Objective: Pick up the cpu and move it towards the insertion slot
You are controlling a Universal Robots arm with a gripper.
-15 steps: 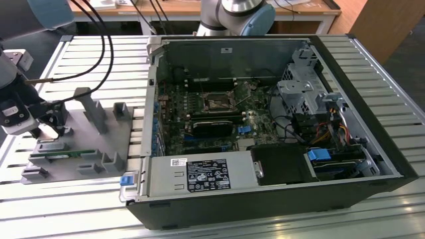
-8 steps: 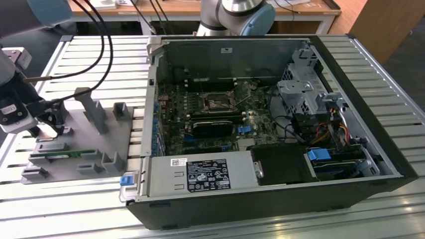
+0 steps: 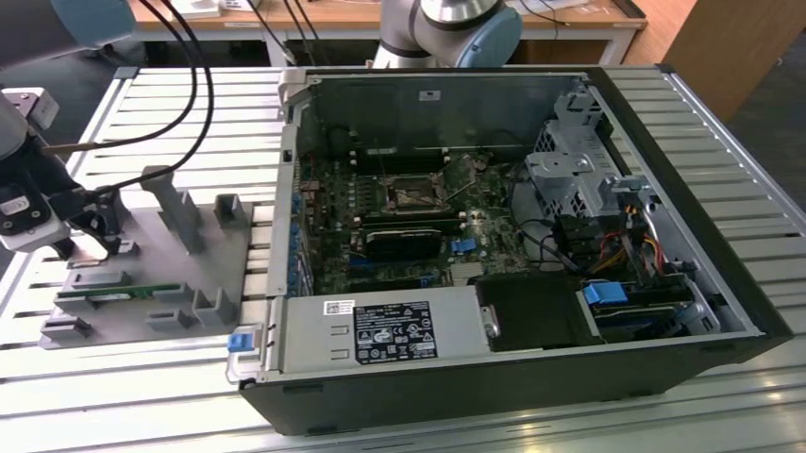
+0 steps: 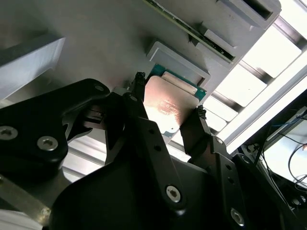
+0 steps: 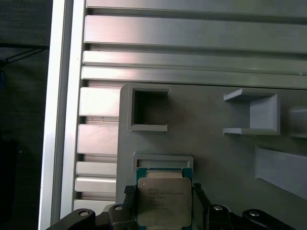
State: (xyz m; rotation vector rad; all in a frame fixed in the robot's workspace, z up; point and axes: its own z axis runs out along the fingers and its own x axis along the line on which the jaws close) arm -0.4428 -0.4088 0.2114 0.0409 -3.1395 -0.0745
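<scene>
Cpu (image 5: 164, 201) sits flat at the edge of the grey tray (image 5: 216, 153), silver lid up, with its green rim tucked against a low raised stop of the tray. In the exterior view the tray lies on the slatted table (image 3: 139, 377) at that view's left, close beside the open computer case (image 3: 655, 142).

Fingers (image 5: 129, 195) are closed in on two opposite edges of the cpu; in the second wrist view the black tips (image 4: 139, 84) meet its sides. Grip looks made, but no clear lift off the tray can be seen.

Insertion slot (image 3: 412, 195) is inside the case on the board, a dark square in a metal frame, across the case wall from the tray.

Risks, as judged:
- The hold is on thin edges with small tips, so a slight tilt or an off-centre bite could let the cpu pivot or drop.
- The rim is close under the stop, so a skewed lift could snag it.
- The route crosses the case wall, and a low carry could clip it.
- A memory stick (image 3: 113, 294) lies near in the tray and could get nudged.
</scene>
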